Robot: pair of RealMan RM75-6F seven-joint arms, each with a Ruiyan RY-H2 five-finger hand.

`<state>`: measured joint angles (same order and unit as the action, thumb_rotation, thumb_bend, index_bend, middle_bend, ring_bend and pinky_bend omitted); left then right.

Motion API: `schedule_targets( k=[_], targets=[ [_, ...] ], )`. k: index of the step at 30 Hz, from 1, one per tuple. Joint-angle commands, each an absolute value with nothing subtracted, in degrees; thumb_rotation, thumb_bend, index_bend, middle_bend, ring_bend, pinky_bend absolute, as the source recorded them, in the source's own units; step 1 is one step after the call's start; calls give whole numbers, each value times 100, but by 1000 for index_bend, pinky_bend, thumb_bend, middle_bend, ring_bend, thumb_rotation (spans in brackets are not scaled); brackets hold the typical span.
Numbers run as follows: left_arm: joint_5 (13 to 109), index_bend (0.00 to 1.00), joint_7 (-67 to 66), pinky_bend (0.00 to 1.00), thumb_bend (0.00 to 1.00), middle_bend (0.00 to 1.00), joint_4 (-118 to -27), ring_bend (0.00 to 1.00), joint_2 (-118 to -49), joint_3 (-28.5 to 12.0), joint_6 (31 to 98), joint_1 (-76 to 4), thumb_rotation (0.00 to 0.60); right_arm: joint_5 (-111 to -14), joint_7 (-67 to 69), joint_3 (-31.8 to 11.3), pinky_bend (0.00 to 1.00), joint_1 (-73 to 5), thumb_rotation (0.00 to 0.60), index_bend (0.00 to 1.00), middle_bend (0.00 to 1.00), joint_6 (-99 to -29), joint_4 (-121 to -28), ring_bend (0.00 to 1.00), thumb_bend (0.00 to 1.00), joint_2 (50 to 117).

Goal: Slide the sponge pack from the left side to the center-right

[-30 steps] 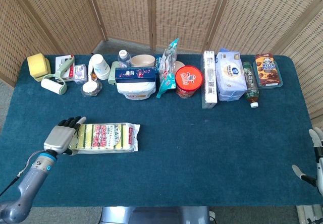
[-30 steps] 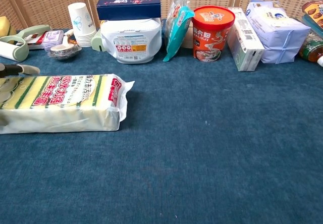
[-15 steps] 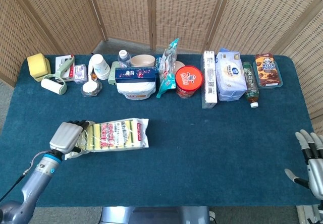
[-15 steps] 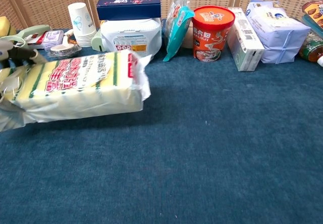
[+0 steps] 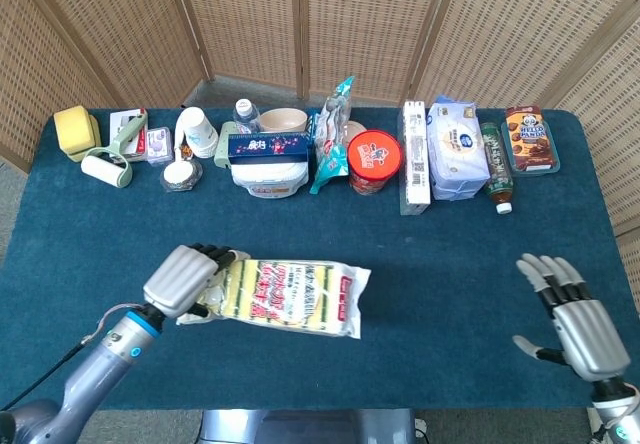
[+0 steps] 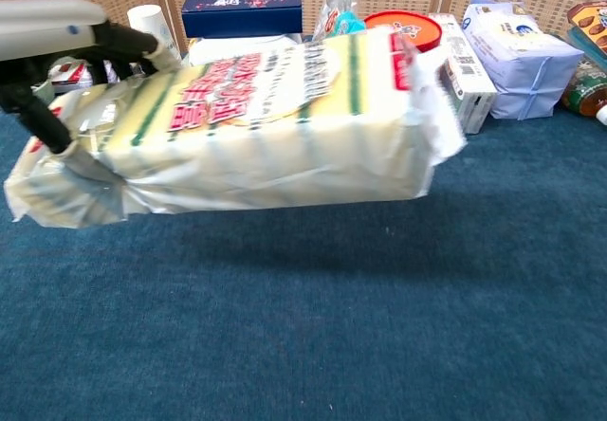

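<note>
head view: blue table (image 5: 450, 254), wicker screen (image 5: 330, 24); left hand (image 5: 185, 279) fingers grasping sponge pack (image 5: 295, 294); right hand (image 5: 570, 314) released.

We see the sponge pack (image 6: 256, 127) filling the upper middle of the frame, lifted clear of the blue tablecloth (image 6: 379, 326) with its shadow beneath, its left end gripped by the left hand (image 6: 62, 46) at the upper left. Behind it along the top edge we make out a paper cup stack (image 6: 142, 18), a dark blue box (image 6: 242, 9), a red noodle cup (image 6: 417, 25) and a wrapped tissue pack (image 6: 522, 56).
</note>
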<state>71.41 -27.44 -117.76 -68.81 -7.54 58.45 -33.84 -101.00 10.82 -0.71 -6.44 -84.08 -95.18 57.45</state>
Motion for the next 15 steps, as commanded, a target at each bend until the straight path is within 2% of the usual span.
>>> schedule_targets(
  k=[1,10,15],
  targets=[
    [6379,384,-3493,656,4,567,-12202,561,-7214,-981,5740,-3823,600,-10409,1369,7,0,-888,600,0,0,-8277,-9451,0,0,5841],
    [4790,376,-4796,656,3,556,-12111,552,-8287,-1238,6166,-4688,600,-10607,2032,331,0,-1327,600,0,0,-7593,-10074,0,0,5540],
    [4407,374,-5123,655,3,555,-11937,546,-8737,-1296,6431,-5013,600,-10720,2582,469,0,-1598,600,0,0,-7308,-10305,0,0,5256]
  ],
)
